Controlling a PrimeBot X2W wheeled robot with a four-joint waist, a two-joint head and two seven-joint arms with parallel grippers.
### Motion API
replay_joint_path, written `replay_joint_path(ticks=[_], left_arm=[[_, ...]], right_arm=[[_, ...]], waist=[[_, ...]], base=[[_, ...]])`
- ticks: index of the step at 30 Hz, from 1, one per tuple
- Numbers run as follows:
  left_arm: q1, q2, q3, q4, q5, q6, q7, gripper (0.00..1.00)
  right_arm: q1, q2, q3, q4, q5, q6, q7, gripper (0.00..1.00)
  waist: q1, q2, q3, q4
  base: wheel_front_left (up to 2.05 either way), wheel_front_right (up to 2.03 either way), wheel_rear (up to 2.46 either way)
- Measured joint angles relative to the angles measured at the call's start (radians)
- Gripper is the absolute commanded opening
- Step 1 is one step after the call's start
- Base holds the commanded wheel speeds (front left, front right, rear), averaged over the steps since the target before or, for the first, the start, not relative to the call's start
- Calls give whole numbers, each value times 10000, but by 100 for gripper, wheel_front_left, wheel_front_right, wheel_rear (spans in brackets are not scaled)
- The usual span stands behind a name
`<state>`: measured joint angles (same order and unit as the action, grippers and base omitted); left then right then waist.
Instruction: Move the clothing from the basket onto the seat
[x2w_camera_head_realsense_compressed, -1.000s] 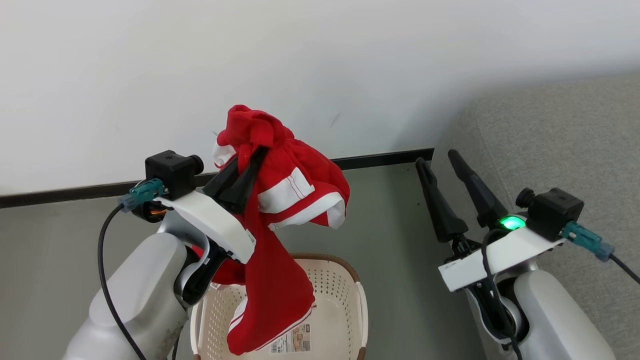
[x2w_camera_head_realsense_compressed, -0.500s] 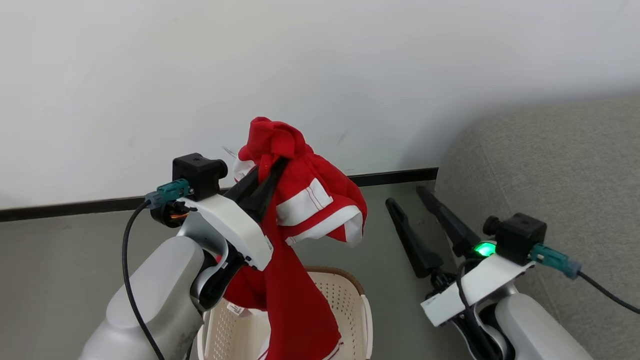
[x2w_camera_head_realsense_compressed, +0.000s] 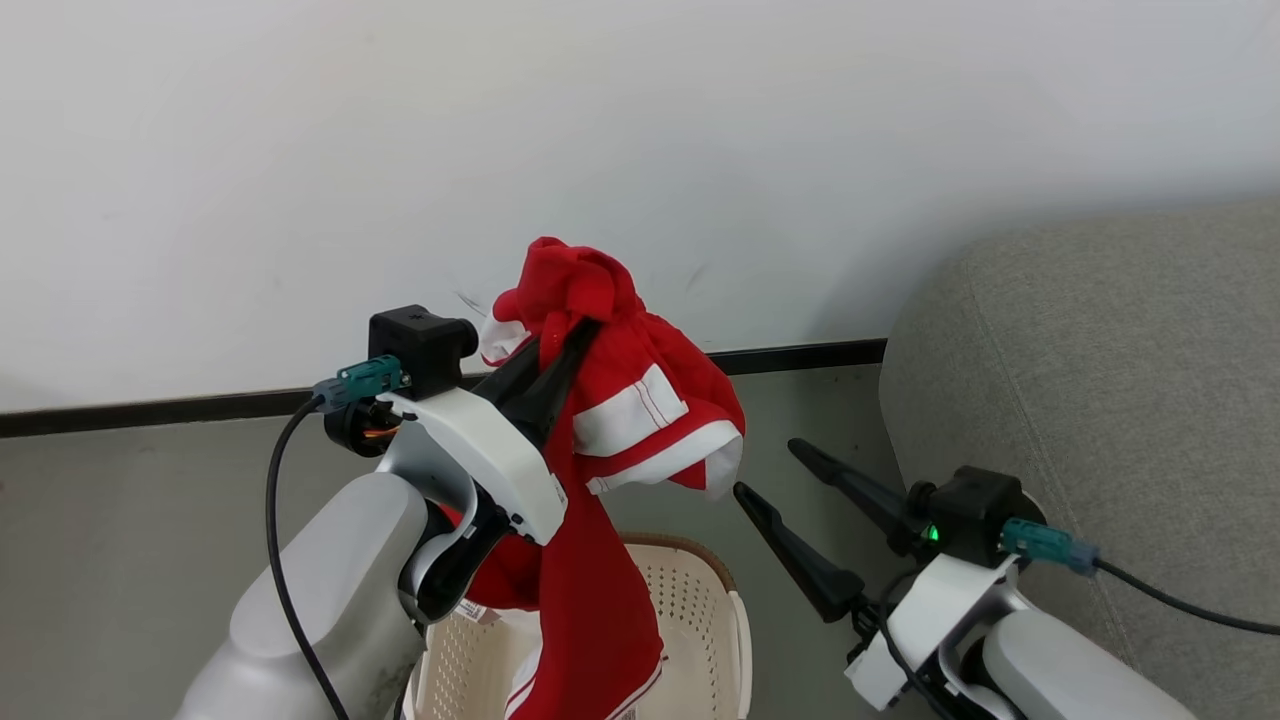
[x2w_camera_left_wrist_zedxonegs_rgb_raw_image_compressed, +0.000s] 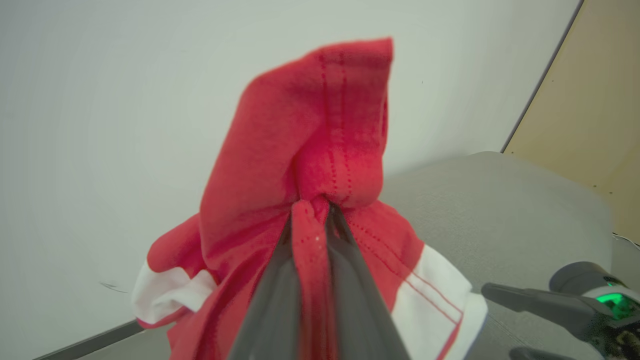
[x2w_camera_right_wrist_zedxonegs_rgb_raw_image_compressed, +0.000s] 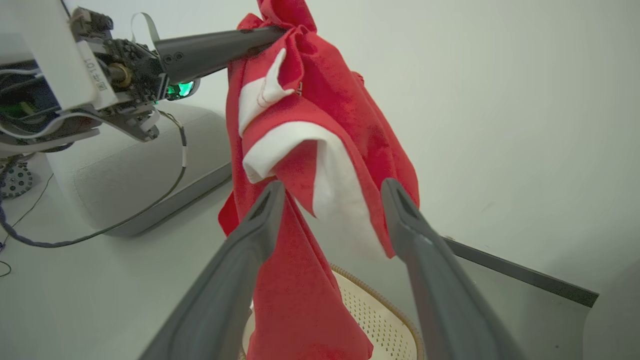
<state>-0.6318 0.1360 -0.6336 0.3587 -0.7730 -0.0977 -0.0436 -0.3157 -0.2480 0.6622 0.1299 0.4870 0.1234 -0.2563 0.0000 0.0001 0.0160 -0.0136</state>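
I hold the clothing by a bunched fold in my clamped left pincer, above the basket. My right pincer gapes wide and empty beside it. I'd lift until the tail clears the rim, then swing right over the seat without snagging. The garment's long axis hangs near vertical, bunch up, hem down.

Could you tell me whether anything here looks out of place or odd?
Nothing is spilled or damaged. The clothing hangs in a crumpled bunch from the shut left gripper, some fabric trailing beneath that wrist, its lower end dangling over the basket. The right gripper is open beside it, holding nothing.
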Motion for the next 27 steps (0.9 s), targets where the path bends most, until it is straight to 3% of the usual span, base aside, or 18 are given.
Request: replay_joint_path(ticks=[4,12,27], left_arm=[[0,-50,-73,-56,-2,0,104,0],[0,-125,-127,-176,-29,27,221,0],[-4,-380,-393,-226,-31,27,405,0]], right_arm=[[-476,-349,121,132,-286,0,0,100],[-856,-408,945,725,-23,0,0,100],[-1699,173,2629,1885,823,0,0,100]], waist=[[0,0,18,57],[1,0,59,200],[0,0,54,520]], base=[[0,0,0],[0,0,0],[0,0,0]])
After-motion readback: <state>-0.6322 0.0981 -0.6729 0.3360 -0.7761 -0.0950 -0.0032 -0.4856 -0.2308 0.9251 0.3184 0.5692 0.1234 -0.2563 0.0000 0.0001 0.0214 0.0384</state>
